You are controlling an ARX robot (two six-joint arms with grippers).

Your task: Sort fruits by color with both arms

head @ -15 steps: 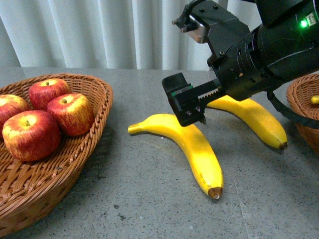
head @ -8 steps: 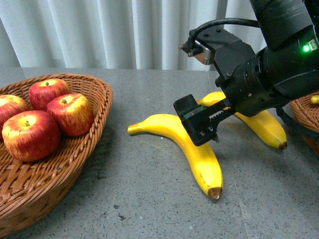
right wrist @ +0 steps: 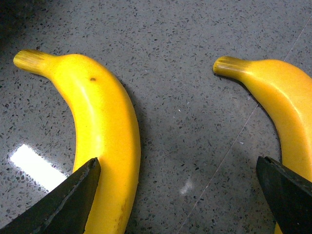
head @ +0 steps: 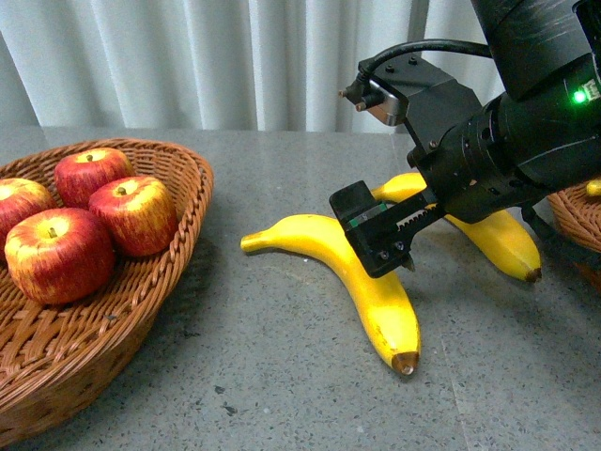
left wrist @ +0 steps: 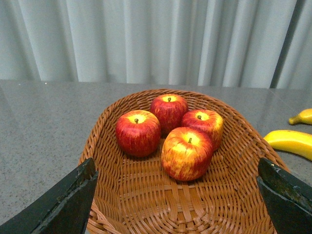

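on the grey table [head: 282, 376], the near banana [head: 376, 291] lies under the right pincer [right wrist: 175, 190], spread and empty.

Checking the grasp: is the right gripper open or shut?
Open: the right gripper's fingers stand wide apart, table showing between them.

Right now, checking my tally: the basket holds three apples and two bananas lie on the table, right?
No. The basket holds four apples, not three; the left wrist view shows all four. Two bananas do lie on the table.
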